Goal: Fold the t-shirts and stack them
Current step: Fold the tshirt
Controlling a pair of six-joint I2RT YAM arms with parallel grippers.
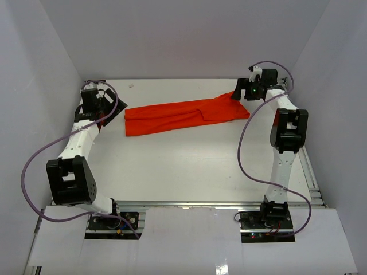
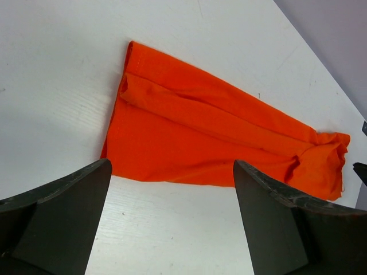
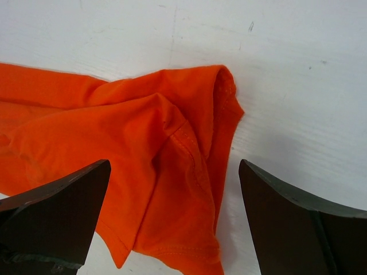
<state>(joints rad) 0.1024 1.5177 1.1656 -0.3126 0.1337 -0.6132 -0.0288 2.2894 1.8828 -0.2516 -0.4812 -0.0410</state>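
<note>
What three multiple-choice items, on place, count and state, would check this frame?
1. Where does the t-shirt lie?
A) hanging off the near edge
B) across the far half of the table
C) draped over an arm

2. How many cloths are in view?
A) one
B) two
C) three

3. The left gripper and right gripper are:
A) both shut
B) only the left open
C) both open

Answers:
1. B, the top view shows it stretched between the grippers.
2. A, only the orange shirt appears.
3. C, each wrist view shows jaws spread wide.
</note>
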